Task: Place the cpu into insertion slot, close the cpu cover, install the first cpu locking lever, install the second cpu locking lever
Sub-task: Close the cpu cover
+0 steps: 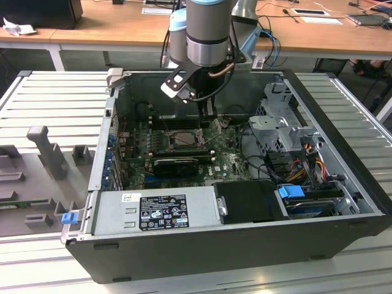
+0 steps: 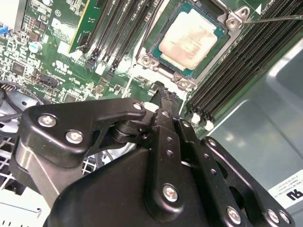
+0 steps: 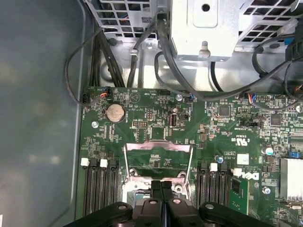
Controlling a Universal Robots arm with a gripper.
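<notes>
While the end effector (image 3: 161, 183) is pressed together, the square cpu (image 2: 189, 40) shows a pale tan face.

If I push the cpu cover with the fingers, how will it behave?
The cover looks like thin sheet metal around a big window: probably light, slightly springy. It stands open, off the chip, apparently hinged at one edge, so a push would likely swing it, not slide it.

A grey power supply (image 1: 156, 211) lies inside the open computer case (image 1: 245, 245), a wooden desk (image 1: 92, 24) beyond it
</notes>
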